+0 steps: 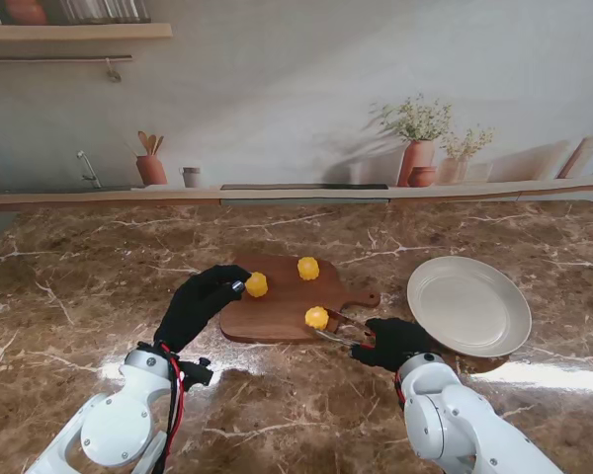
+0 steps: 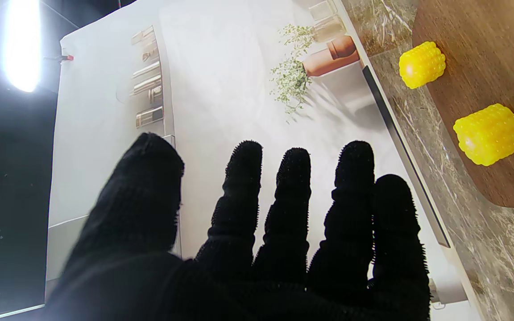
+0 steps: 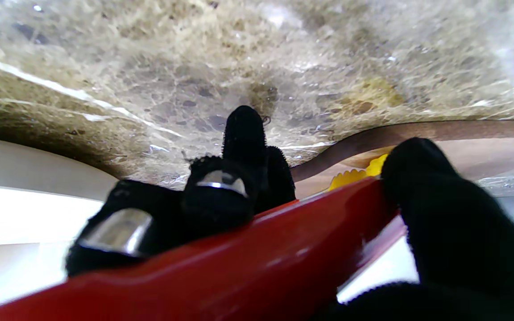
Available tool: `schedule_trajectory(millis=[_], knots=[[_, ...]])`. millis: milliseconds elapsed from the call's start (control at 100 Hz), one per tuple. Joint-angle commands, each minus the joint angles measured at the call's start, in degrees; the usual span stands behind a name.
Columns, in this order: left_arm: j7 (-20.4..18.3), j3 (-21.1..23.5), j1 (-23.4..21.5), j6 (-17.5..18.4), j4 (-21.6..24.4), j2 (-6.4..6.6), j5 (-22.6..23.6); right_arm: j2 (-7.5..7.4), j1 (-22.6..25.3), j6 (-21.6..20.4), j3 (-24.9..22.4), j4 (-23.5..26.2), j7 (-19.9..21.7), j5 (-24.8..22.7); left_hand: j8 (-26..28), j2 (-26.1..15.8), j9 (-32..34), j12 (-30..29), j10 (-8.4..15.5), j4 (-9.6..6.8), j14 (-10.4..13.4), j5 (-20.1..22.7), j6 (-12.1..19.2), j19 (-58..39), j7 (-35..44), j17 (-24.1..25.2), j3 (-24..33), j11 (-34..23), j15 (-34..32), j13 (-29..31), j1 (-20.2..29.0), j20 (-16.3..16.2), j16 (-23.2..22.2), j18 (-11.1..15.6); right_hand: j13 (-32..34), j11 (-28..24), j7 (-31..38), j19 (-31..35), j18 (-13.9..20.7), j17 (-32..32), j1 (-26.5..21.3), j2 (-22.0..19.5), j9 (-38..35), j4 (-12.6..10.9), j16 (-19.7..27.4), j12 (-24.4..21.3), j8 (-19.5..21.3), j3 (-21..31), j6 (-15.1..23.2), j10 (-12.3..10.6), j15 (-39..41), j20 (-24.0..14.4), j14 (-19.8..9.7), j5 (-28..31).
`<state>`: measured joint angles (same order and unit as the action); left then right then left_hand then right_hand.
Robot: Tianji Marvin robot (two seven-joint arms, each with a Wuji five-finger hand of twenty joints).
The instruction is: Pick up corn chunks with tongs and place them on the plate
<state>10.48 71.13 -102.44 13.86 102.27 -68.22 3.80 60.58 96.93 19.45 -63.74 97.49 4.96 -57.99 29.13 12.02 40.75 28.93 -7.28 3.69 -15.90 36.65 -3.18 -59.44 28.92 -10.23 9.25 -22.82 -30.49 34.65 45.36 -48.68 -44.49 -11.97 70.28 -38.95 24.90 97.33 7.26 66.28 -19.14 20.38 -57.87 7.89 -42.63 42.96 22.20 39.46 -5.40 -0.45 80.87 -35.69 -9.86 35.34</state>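
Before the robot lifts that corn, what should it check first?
1. Right hand grips the tongs: ok.
2. Tong tips meet the nearest corn chunk: ok.
3. Squeeze is firm enough: cannot tell.
4. Plate is bare, ready to the right: ok.
5. Left hand is open, fingers by the left corn chunk, steadying the cutting board: no.

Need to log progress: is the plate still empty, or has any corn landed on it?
Empty. The plate shows only its bare cream surface; all three corn chunks sit on the cutting board.

Wooden cutting board [image 1: 277, 308] on marble table [image 1: 99, 286].
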Motion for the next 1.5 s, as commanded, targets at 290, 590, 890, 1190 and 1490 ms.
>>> schedule_trajectory(millis=[290,590,890,1190,1490], knots=[[-0.3,0.2,-0.7,0.2,0.0,0.12,-0.8,0.36,2.3,-2.5,-2.5,0.4,-0.8,2.2,0.7,-2.0,-2.3,-0.2,0.4,-1.81,-0.5,-1.6,0.5,1.4,-0.9,1.0,-3.1,1.1,1.7,-2.2,1.1,-0.7,0.7,3.5,5.6,0.8,-1.9,19.7,6.8,3.6,-8.5,-14.1,-4.5,-2.5,-1.7,1.4,1.0,2.3,2.2,1.6,7.7,-4.7,-1.9,6.1],[-0.5,0.5,-0.7,0.4,0.0,0.16,-0.7,1.26,7.0,2.4,-10.6,4.7,-3.0,1.9,0.8,-2.2,-2.4,-0.1,0.6,-1.89,-0.3,-1.7,0.6,1.6,-0.9,1.1,-3.8,1.1,1.8,-2.3,1.3,-0.8,0.7,3.7,5.6,1.2,-1.5,19.8,5.9,3.6,-9.2,-13.6,-5.0,-2.5,-1.7,1.7,0.9,2.5,1.2,1.6,7.7,-4.5,-1.5,6.3],[-0.8,0.5,-0.3,0.5,-0.3,0.22,-0.8,2.19,8.9,11.9,-18.3,5.1,-4.8,2.3,0.8,-2.3,-2.5,-0.1,0.6,-1.96,-0.4,-1.7,0.6,1.8,-0.9,1.2,-4.3,1.2,2.0,-2.5,1.6,-0.9,0.8,3.7,5.6,1.2,-1.3,20.1,6.3,3.7,-9.4,-13.6,-5.1,-2.5,-2.0,2.0,0.8,2.5,0.5,1.7,8.0,-4.5,-1.6,6.4],[-0.9,0.4,0.0,0.2,-0.4,0.19,-0.9,1.59,6.0,17.7,-18.7,0.1,-1.9,0.2,0.8,-2.3,-2.4,-0.1,0.4,-2.03,-0.4,-1.7,0.5,1.9,-1.0,1.2,-4.6,1.3,2.1,-2.5,2.0,-0.9,0.8,3.7,5.8,-0.8,-1.5,20.2,11.4,4.1,-2.4,1.3,-5.5,-3.4,-4.0,2.9,-0.6,12.4,-2.5,0.7,8.9,-6.1,-6.4,5.5],[-1.6,0.7,0.2,-0.1,-0.4,0.4,-0.5,2.07,5.1,17.3,-18.2,-2.1,-5.2,2.1,0.8,-2.3,-2.5,-0.1,0.5,-2.07,-0.4,-1.8,0.5,2.0,-1.2,1.2,-4.9,1.3,2.1,-2.5,2.1,-0.9,0.9,3.8,5.9,-2.5,-1.5,19.6,13.5,4.3,2.2,7.2,-1.9,-3.7,-4.3,2.8,-1.7,10.8,-4.8,-0.1,8.6,-6.7,-8.2,0.3]])
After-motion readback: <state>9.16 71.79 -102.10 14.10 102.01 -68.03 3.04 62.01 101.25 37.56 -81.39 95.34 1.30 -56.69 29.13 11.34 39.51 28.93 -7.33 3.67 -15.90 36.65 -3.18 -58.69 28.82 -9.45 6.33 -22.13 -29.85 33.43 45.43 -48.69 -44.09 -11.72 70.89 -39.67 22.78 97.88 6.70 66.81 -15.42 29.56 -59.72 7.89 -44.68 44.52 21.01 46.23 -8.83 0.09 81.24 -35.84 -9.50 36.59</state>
